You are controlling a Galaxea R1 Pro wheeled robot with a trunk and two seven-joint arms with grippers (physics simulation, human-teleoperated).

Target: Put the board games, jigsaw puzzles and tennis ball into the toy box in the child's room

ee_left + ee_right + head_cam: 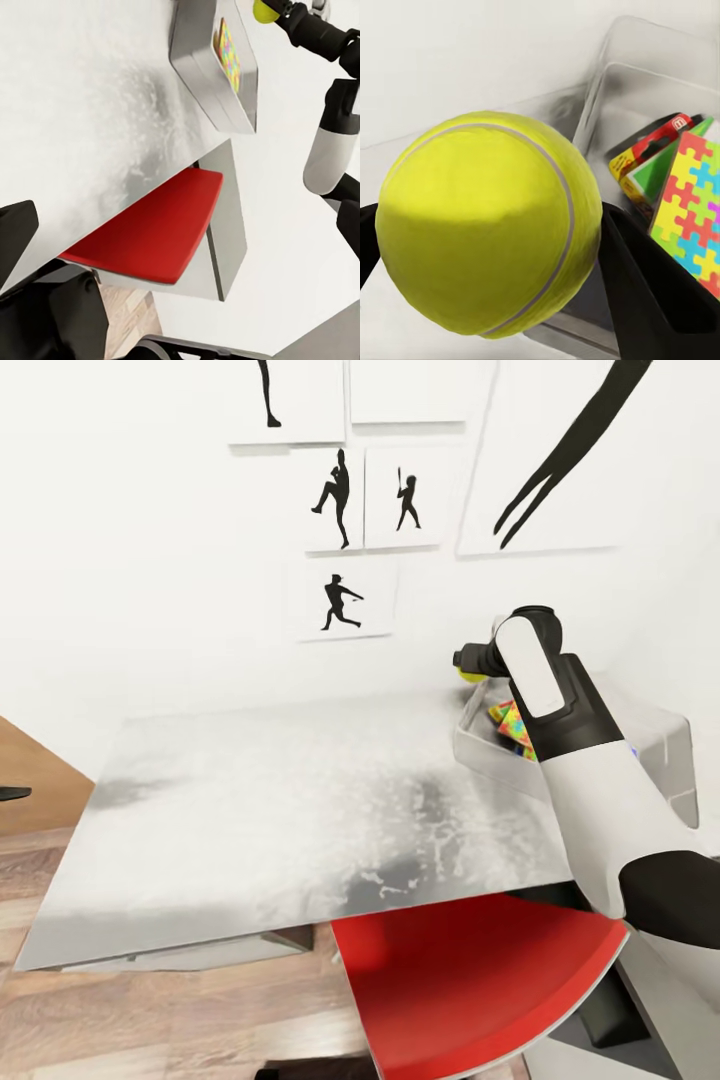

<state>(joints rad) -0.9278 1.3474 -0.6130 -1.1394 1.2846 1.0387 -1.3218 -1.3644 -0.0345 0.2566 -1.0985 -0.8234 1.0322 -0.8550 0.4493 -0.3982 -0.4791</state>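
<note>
My right gripper (468,663) is shut on the yellow-green tennis ball (470,676), held just above the left rim of the light-grey toy box (478,752) at the right end of the pale table (300,810). Up close in the right wrist view, the tennis ball (491,225) sits between black fingers (649,300). Behind it the toy box (607,90) holds a red-yellow-green board game (649,154) and a jigsaw puzzle (697,214) leaning on it. From the left wrist view, the toy box (196,67), jigsaw puzzle (229,52) and tennis ball (262,9) are visible. My left gripper's finger (15,232) stands wide at the frame edge, open and empty.
A red chair seat (470,970) is tucked under the table's front edge, right of centre. The white wall with black silhouette pictures (340,495) rises behind the table. Wooden floor (150,1010) lies at the lower left.
</note>
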